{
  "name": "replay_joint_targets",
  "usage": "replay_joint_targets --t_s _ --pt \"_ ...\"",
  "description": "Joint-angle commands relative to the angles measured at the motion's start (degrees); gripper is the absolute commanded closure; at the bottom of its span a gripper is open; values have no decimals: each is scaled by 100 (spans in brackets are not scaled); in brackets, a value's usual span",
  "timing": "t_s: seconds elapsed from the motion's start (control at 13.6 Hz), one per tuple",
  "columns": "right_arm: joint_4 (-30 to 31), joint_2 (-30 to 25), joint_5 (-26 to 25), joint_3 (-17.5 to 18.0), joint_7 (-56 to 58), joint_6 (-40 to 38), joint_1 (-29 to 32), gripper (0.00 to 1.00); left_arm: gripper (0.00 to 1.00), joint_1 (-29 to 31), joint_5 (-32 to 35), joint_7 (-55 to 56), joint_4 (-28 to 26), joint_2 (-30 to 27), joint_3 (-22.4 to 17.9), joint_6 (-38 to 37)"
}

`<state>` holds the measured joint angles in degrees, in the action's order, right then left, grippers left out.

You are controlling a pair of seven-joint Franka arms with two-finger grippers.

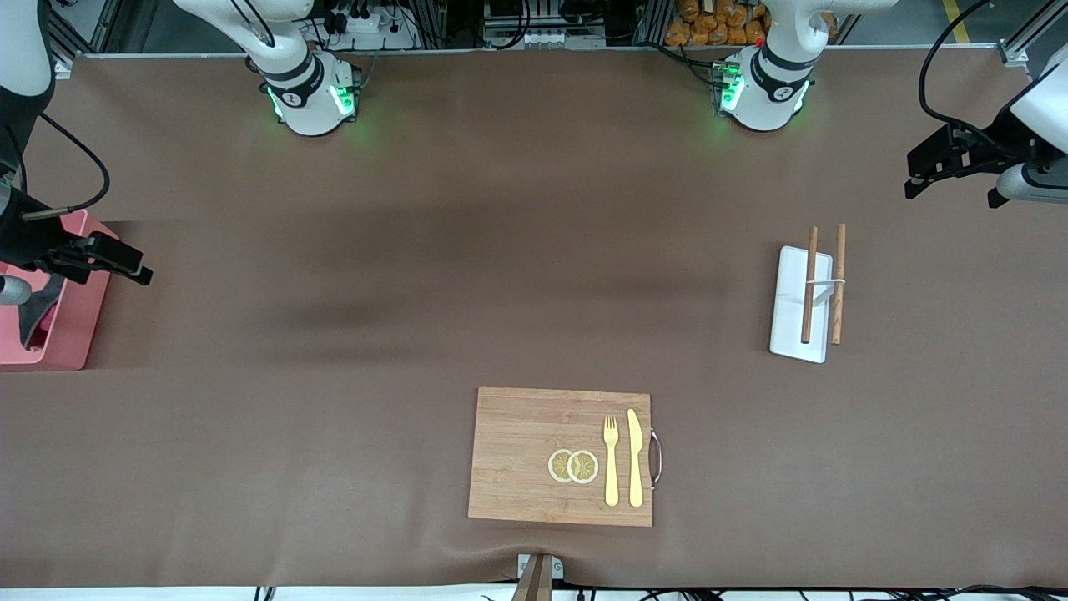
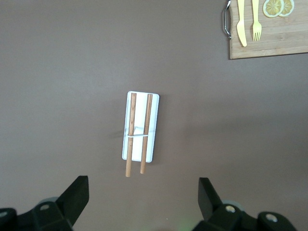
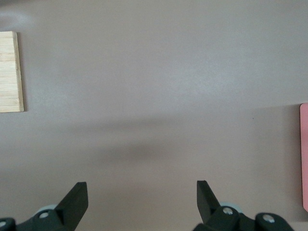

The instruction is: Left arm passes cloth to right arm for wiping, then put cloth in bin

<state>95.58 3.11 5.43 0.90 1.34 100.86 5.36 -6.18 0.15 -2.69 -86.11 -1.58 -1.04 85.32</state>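
The cloth [image 1: 37,315] is a dark grey rag that lies in the pink bin [image 1: 79,334] at the right arm's end of the table, partly hidden by the right arm. My right gripper [image 1: 133,263] hangs open and empty just beside the bin, over bare table. In the right wrist view the right gripper [image 3: 141,185] has its fingers wide apart, with only a strip of the bin [image 3: 304,159] at the edge. My left gripper [image 1: 914,177] waits open and empty in the air at the left arm's end. The left wrist view shows the left gripper [image 2: 143,182] spread wide with nothing between its fingers.
A white tray [image 1: 793,309] with two wooden chopsticks [image 1: 809,284] lies toward the left arm's end and also shows in the left wrist view [image 2: 154,125]. A wooden cutting board [image 1: 517,455] with a fork [image 1: 611,459], a knife [image 1: 635,457] and lemon slices [image 1: 573,466] lies nearest the camera.
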Motion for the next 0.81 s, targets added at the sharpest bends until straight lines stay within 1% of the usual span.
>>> replay_joint_targets --t_s 0.0,0.15,0.29,0.44,0.74 --pt "49 -206 -7 209 -108 57 106 0 0 2 -7 -108 33 -53 -10 -103" --pt "-231 -188 -60 192 23 48 106 0 0 2 -7 -30 24 -62 -1 -112" --pt "-496 -162 -252 209 173 30 45 0 0 2 -15 128 33 -53 -19 -112" --pt "-497 -188 -350 209 173 39 -26 0 0 2 -7 391 33 -62 -19 -112" --pt "-506 -171 -490 209 182 48 -34 0 0 2 -7 436 24 -62 -28 -155"
